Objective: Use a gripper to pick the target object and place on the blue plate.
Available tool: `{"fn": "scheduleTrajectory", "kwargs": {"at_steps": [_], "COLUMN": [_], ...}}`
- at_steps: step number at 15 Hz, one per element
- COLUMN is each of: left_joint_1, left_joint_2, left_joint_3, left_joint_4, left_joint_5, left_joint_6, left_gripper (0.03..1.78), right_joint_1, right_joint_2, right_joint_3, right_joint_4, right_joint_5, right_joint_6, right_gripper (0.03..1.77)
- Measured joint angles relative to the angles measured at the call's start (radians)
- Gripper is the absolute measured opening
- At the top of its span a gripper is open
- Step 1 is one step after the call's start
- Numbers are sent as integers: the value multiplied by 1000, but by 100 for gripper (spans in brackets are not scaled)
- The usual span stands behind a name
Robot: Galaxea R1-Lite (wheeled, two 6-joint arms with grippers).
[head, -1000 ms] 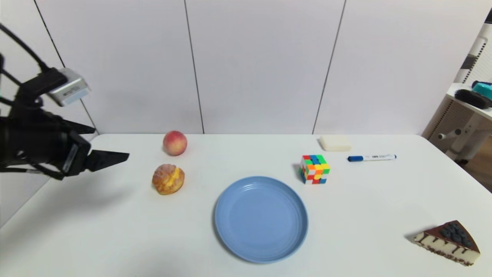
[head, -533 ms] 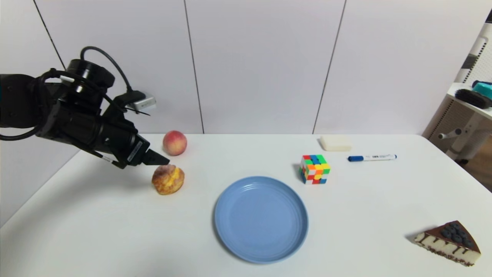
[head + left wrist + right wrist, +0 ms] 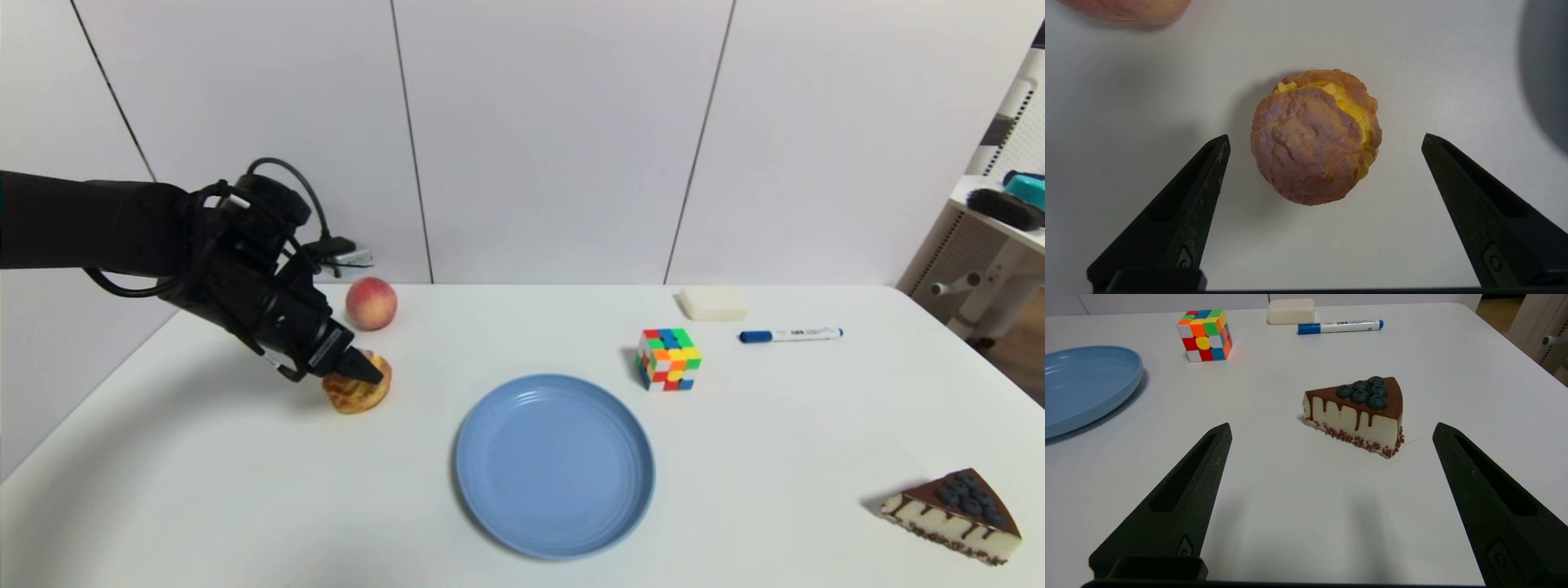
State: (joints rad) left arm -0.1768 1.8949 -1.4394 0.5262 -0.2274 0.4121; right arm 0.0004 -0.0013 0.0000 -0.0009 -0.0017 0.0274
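Left gripper poised wide open over the cream puff

At the far left, the left arm reaches in from the head view's left edge, level at first, then bends at its wrist and slants down and to the right. Its fingers stand wide apart, one on either side of the puff, with bare white table showing between each fingertip and the crust; nothing is held. The puff sits on the left part of the table, its yellow filling showing along one side.

Just behind the puff lies the peach, near the table's back edge and close to the arm's small grey camera box. In front of the puff the tabletop is open right to the bottom of the view.

Next, to the right and a little nearer the viewer, comes the blue plate, bare inside its ridged rim, a strip of open table parting it from the puff.

Beyond the plate's right rim stands the puzzle cube, with a pale block behind it by the back edge and a blue-capped marker lying to the right. The cake slice rests well apart at the near right. The right gripper is parked near it, fingers apart.
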Motion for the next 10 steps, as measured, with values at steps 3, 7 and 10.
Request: {"fn": "scheduleTrajectory", "kwargs": {"at_steps": [3, 7, 10], "left_joint_1": [-3, -4, -6], "left_joint_2": [29, 54, 69], "left_joint_3": [1, 4, 5], "left_joint_4": [0, 0, 0], "left_joint_5": [30, 49, 49], "left_joint_6": [0, 0, -5], "left_gripper": [169, 169, 169], "right_joint_1": [0, 0, 0], "right_joint_2": [0, 0, 0], "right_joint_3": [0, 0, 0], "right_joint_4": [0, 0, 1], "right_joint_5": [0, 0, 0], "right_joint_6": [0, 0, 0], "right_gripper": [170, 170, 170]}}
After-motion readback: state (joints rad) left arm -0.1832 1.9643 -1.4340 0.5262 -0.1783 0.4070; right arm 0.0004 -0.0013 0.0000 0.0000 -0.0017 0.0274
